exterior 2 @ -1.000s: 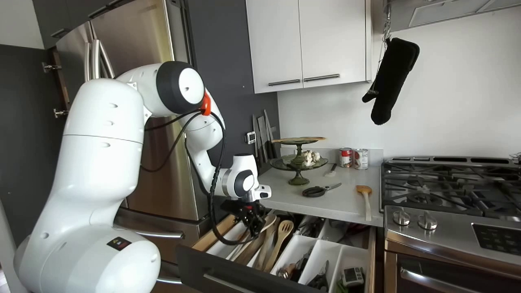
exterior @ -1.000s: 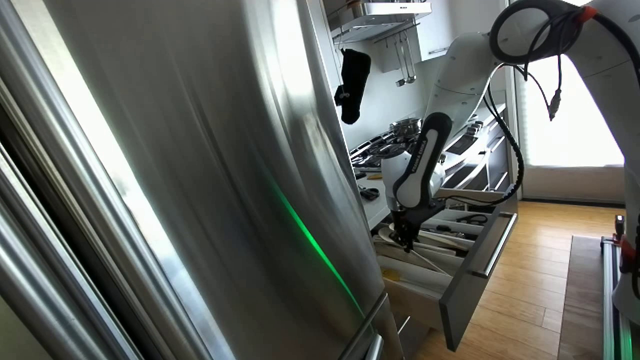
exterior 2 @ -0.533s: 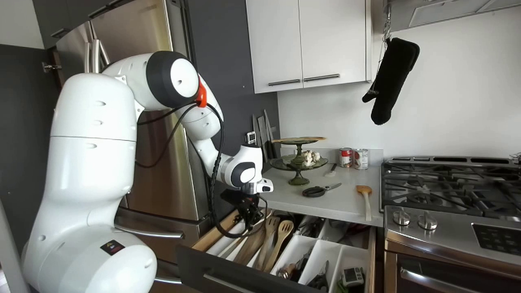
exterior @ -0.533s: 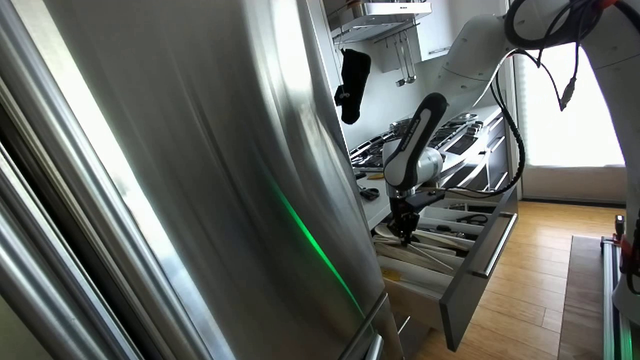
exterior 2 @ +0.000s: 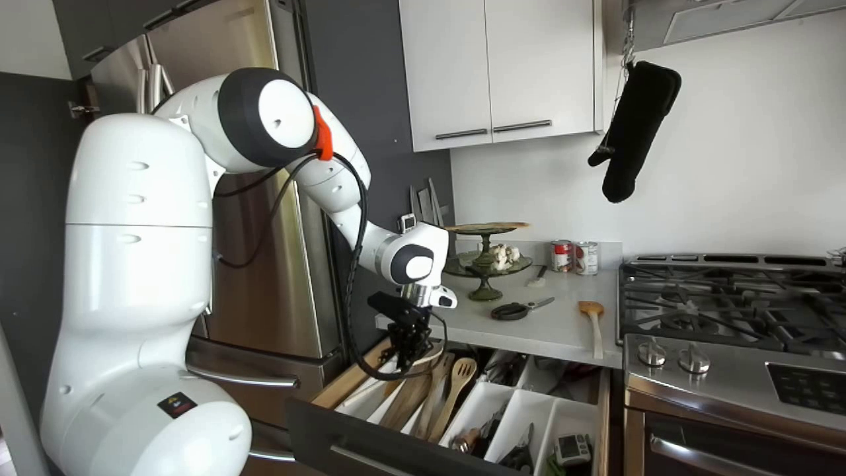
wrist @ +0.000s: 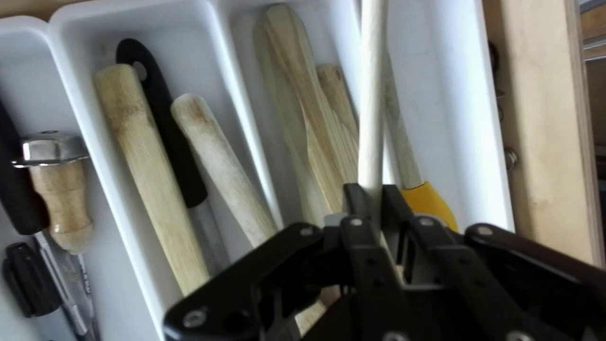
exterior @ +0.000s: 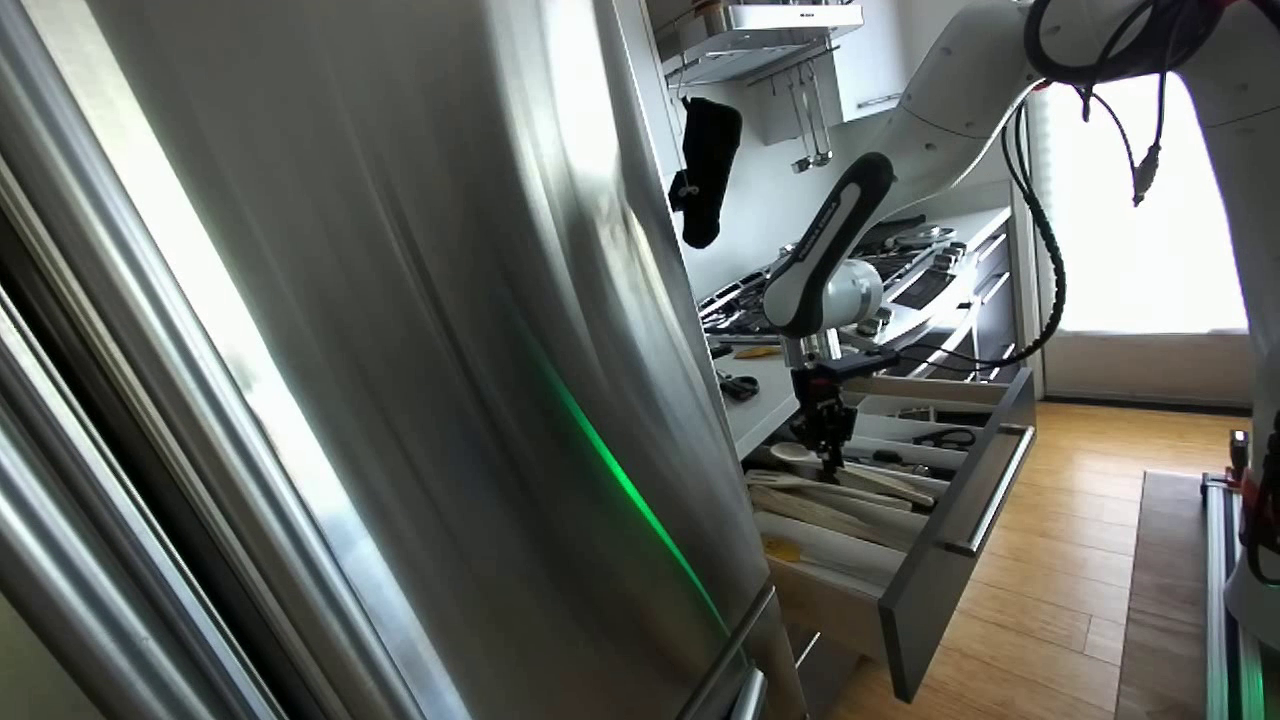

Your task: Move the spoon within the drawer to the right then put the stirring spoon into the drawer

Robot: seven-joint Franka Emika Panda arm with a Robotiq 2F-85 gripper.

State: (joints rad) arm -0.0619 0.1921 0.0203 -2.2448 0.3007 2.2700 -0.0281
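My gripper (wrist: 373, 196) is shut on the pale round handle of a wooden spoon (wrist: 371, 94) in the wrist view. The handle runs above a divider of the drawer; its bowl is outside the wrist view. In an exterior view the gripper (exterior: 830, 468) is low over the open drawer (exterior: 930, 580), and the spoon's pale bowl (exterior: 792, 453) shows behind it. In an exterior view the gripper (exterior 2: 406, 360) is above the drawer's (exterior 2: 370, 436) fridge-side compartments. A wooden stirring spoon with an orange head (exterior 2: 592, 324) lies on the counter.
A slotted wooden spoon (exterior 2: 456, 396) lies in the drawer among other wooden utensils. A yellow-headed utensil (wrist: 428, 203) lies in the rightmost compartment of the wrist view. The fridge (exterior: 400, 350) stands close beside the drawer. Scissors (exterior 2: 522, 309) lie on the counter (exterior 2: 489, 330).
My gripper has risen and moved right in an exterior view, still shut on the spoon. The spoon's handle has shifted away from the near compartment there, toward the compartments farther from the fridge.
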